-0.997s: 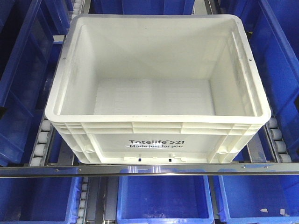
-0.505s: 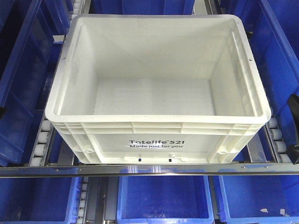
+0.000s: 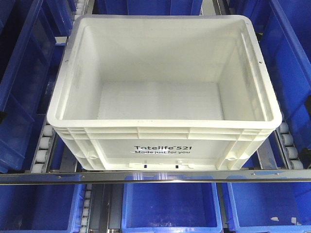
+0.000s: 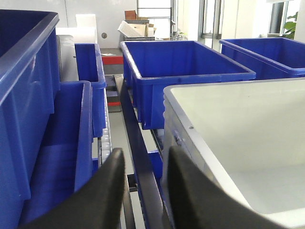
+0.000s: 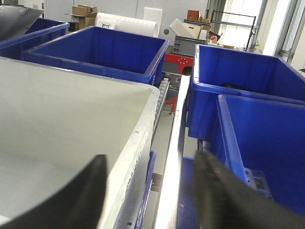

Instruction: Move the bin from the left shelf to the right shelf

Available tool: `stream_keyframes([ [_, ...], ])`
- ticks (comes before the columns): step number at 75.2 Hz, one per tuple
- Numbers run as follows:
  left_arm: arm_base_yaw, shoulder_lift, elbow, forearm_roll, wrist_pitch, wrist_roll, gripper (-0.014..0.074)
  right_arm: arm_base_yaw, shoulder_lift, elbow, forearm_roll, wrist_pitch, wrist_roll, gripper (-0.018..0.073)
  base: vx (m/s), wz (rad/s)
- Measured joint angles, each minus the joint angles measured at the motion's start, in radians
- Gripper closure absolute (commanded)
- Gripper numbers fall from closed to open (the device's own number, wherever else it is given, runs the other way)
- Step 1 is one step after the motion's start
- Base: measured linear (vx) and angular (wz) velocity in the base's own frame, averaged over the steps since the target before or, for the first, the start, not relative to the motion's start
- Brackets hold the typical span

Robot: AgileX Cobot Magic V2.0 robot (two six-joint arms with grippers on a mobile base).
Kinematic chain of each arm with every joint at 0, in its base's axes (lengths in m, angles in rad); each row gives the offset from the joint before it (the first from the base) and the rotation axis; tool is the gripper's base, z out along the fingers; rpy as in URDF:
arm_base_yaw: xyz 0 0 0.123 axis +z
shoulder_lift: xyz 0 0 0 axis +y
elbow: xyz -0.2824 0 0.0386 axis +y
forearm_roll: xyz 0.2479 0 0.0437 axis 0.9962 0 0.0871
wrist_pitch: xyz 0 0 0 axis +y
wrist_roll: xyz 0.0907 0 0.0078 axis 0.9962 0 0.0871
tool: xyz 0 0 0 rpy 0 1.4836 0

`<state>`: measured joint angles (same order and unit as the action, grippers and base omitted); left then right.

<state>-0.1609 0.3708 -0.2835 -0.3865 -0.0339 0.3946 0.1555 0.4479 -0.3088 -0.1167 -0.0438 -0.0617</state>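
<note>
The white bin (image 3: 165, 141), printed "Totelife 521", sits empty on the roller shelf in the middle of the front view. In the left wrist view my left gripper (image 4: 145, 151) is open beside the bin's (image 4: 238, 124) left wall. A dark rail shows in its gap, and the right finger overlaps the bin's outer wall. My right gripper (image 5: 150, 157) is open and straddles the right rim of the bin (image 5: 62, 109), with one finger over the inside and the other beyond the metal rail. Neither gripper shows clearly in the front view.
Blue bins stand on both sides (image 3: 19, 87) (image 3: 291, 63), behind, and on the shelf below (image 3: 170, 204). A metal front rail (image 3: 146, 175) crosses just below the white bin. White rollers (image 3: 43, 145) run along each side of it. Narrow gaps separate the white bin from its neighbours.
Half a second ago a dark part of the right gripper showed at the right edge of the front view. Now it has almost left the frame. The bin has not moved.
</note>
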Motion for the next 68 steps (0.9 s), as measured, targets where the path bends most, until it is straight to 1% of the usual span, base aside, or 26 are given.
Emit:
stream_keyframes([
  [3,0.0,0.0,0.0,0.0,0.0,0.0,0.0606,0.0,0.0,0.0,0.0,0.0,0.0,0.0542,0.0,0.0],
  [4,0.0,0.0,0.0,0.0,0.0,0.0,0.0606,0.0,0.0,0.0,0.0,0.0,0.0,0.0575,0.0,0.0],
  [68,0.0,0.0,0.0,0.0,0.001,0.001,0.0604,0.0,0.0,0.0,0.0,0.003,0.008,0.0567,0.0,0.0],
])
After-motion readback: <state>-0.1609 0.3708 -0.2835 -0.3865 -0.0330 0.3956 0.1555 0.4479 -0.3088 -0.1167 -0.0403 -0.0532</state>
